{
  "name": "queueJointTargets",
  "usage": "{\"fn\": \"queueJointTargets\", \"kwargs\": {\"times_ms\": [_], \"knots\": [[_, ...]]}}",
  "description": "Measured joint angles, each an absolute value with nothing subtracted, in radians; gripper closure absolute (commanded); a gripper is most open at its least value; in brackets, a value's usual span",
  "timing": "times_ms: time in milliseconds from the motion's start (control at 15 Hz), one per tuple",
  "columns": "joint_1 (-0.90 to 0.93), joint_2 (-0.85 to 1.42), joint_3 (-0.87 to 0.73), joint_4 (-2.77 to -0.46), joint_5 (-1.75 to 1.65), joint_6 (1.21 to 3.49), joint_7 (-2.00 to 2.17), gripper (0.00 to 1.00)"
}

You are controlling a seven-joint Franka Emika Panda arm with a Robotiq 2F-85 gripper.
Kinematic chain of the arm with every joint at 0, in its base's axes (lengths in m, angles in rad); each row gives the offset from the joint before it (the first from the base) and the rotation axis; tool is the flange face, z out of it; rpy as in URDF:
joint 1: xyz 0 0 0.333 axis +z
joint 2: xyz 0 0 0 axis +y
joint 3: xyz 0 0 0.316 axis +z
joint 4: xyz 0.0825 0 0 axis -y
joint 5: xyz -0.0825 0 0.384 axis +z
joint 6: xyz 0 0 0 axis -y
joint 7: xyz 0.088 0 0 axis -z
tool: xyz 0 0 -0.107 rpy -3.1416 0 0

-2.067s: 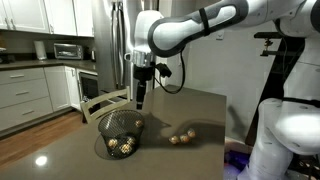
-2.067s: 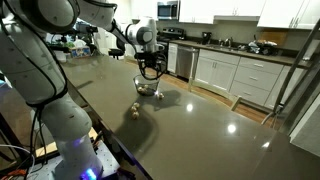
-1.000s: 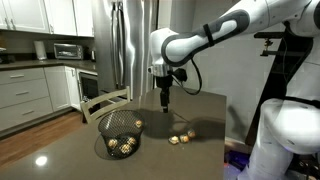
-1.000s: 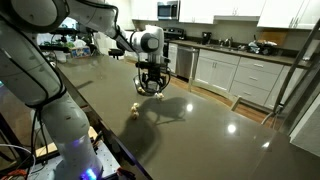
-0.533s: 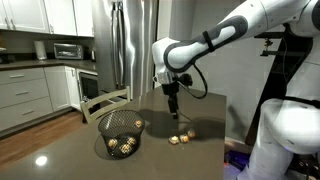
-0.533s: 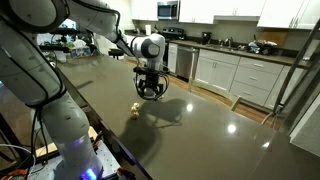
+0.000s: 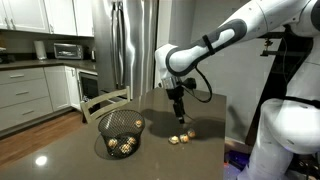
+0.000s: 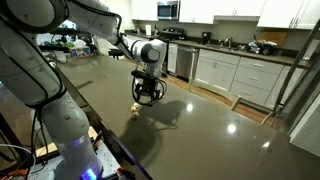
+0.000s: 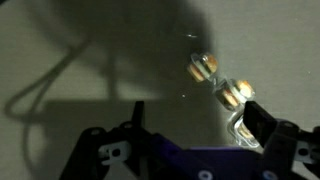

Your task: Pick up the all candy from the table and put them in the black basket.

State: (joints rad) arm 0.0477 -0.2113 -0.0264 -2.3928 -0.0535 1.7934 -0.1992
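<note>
**Spread pincer hanging over loose candy**

We are seeing the pincer (image 7: 179, 115) hanging spread wide just above the tabletop (image 7: 205, 112). Its dark fingers (image 9: 258, 118) are standing well apart and pinching nothing. The tabletop is showing dark brown, smooth and glossy, with a rounded edge, and it is throwing back the ceiling light.

Loose candy (image 7: 180, 138) is lying in a small cluster beneath the pincer: little round balls in crinkled, shiny clear plastic. In the wrist view three pieces of candy (image 9: 203, 67) are gleaming close to one finger. Any print on the wrappers is too blurred for us to read.

To one side of the cluster, not touching it, the black basket (image 7: 108, 128) is standing upright. It is a round bowl of fine wire mesh, and through its see-through sides we are making out more candy (image 7: 122, 146) on its bottom. The arm (image 7: 215, 40) is showing a smooth white shell with black joints.
</note>
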Motion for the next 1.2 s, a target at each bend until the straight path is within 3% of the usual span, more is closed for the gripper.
{"fn": "queueJointTargets", "kwargs": {"times_ms": [1200], "knots": [[0.043, -0.314, -0.042, -2.545, 0.013, 1.881, -0.199, 0.00]]}}
